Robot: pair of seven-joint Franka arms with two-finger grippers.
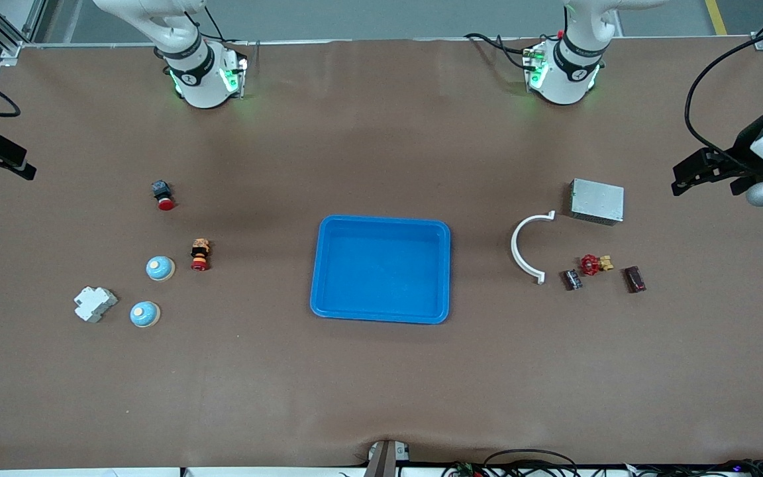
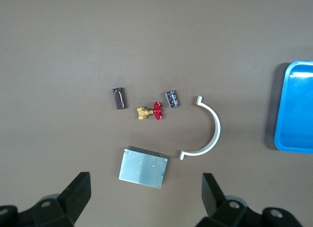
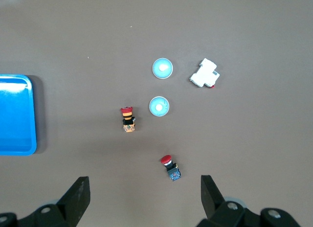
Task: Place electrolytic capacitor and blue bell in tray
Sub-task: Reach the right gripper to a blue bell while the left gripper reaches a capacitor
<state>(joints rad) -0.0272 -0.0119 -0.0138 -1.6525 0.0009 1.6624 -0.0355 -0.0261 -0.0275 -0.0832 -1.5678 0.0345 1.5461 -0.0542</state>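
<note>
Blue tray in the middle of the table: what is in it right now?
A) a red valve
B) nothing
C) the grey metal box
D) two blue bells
B: the tray shows only its bare blue floor, while both blue bells sit on the table toward the right arm's end.

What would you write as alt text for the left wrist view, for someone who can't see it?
The open left gripper hangs above a brown table over a grey metal box. Near the box lie a white curved bracket, a red-handled brass valve and two small dark capacitors; a blue tray shows at the edge.
</note>
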